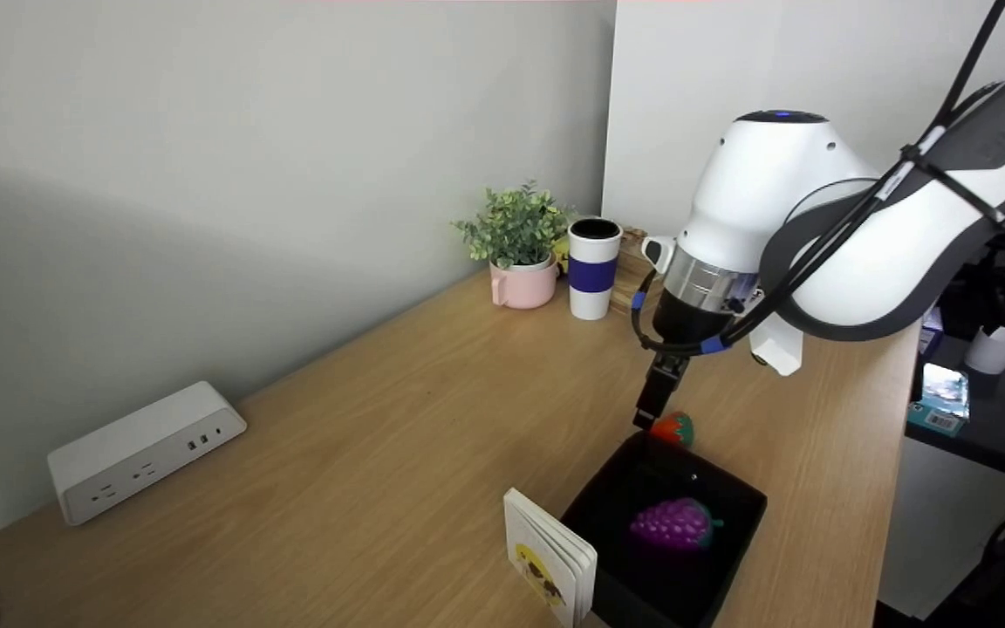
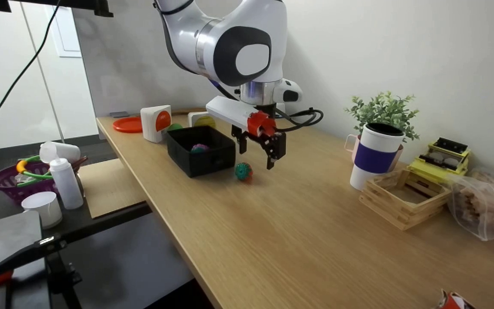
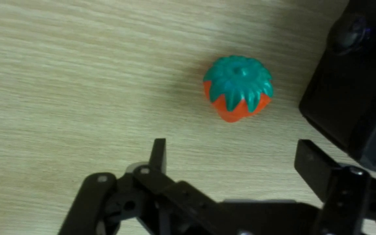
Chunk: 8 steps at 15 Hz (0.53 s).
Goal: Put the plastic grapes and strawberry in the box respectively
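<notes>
The wood-grain desktop (image 2: 337, 240), its edge nr. the black box (image 2: 208, 165), leaves open room past one end of it; just off that end hangs the Robotiq gripper (image 3: 232, 150), jaws spread w/ nothing between them, & the purple plastic grapes (image 1: 673, 524) lie inside the box. The green-capped strawberry (image 3: 238, 86), on the wood just outside the box wall, is prob. light, stiff, slick & apt to roll, so best taken across its widest girth, approx. where cap meets red. Room for the box-side jaw looks tight, tho the gap's true width is hard to judge.
</notes>
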Each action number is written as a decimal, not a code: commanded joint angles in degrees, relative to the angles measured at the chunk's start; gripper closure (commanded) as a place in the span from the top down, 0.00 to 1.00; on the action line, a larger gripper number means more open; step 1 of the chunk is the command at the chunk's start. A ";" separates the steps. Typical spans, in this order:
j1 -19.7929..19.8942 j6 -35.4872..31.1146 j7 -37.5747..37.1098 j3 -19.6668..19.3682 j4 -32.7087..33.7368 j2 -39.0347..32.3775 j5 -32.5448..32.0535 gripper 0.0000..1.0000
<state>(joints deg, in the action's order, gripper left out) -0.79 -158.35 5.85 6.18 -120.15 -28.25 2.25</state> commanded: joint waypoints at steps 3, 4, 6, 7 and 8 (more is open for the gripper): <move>-0.21 2.06 -0.79 -1.46 -0.29 0.47 -0.55 1.00; -0.22 2.23 -0.94 -1.51 -0.31 0.45 -0.46 1.00; -0.11 2.73 -1.11 -1.31 -0.34 0.44 -0.06 1.00; -0.18 2.97 -1.29 -1.28 -0.29 0.38 -0.02 1.00; -0.26 3.17 -1.37 -1.25 -0.25 0.33 -0.05 1.00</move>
<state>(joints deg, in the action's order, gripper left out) -0.83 -156.94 5.14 5.07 -120.28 -28.25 2.22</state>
